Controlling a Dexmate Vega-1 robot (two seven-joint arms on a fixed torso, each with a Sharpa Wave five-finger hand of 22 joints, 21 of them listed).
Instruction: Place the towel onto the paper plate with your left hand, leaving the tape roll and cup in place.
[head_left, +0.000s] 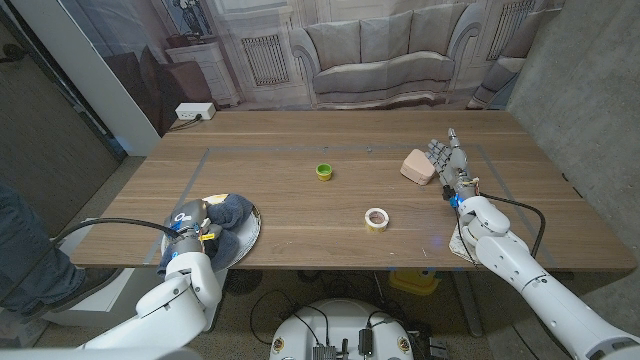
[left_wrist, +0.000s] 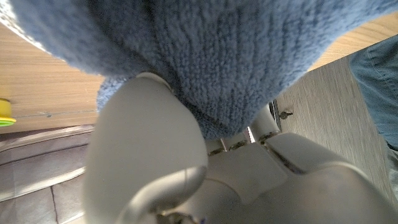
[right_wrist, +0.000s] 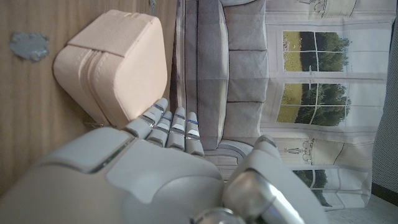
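Left hand (head_left: 193, 228) has its fingers (left_wrist: 146, 149) buried in the blue towel (head_left: 228, 213) on the paper plate (head_left: 250, 232); can't tell the grip. Right hand (head_left: 447, 160) stands with fingers straight and holding nothing, beside the pink box (head_left: 417, 166).

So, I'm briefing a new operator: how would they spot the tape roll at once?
On the wooden table, look at the near middle. The tape roll lies flat there: a pale ring with an open centre, nearer the edge than the small green cup.
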